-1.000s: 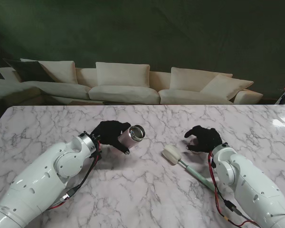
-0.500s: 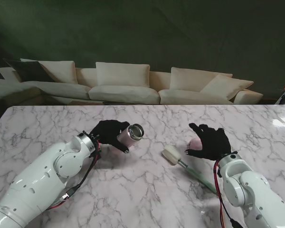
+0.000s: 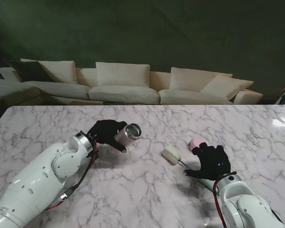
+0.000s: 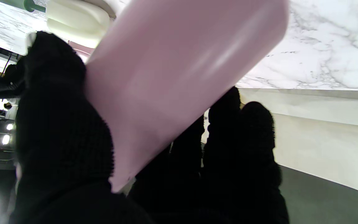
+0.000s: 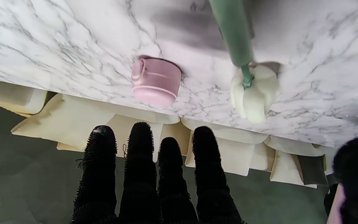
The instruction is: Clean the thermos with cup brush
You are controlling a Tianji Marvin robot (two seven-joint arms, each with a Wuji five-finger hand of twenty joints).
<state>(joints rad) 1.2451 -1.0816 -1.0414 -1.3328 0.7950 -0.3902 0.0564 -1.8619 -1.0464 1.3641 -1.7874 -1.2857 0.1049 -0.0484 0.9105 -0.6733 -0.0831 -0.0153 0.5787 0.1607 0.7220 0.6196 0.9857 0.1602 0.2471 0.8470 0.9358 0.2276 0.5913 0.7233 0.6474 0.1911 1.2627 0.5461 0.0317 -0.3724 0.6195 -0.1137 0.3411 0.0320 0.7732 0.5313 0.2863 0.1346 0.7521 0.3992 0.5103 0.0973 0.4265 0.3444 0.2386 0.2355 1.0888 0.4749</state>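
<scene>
Left hand (image 3: 106,131) is wrapped around the pink thermos (image 3: 126,134), holding it off the table (image 3: 142,190), tipped on its side with the open steel mouth facing right. Reason: that points the opening toward the brush side, so the sponge can go straight in.

Left wrist view confirms it: thermos (image 4: 179,77) body sits across the palm, fingers (image 4: 238,149) curled on one side, thumb on the other.

Right hand (image 3: 211,161) is empty, fingers spread, palm down, hovering over the cup brush (image 3: 180,161). Brush lies flat on the table, sponge head toward the thermos, green handle running under my hand toward me. Right wrist view shows the handle (image 5: 231,31) clear of the fingertips (image 5: 141,137); no contact yet.

The pink lid (image 3: 197,142) sits on the table just beyond the right hand, out of the way.

Next, as I read it: drop onto the handle and close there, keeping the head free.
</scene>
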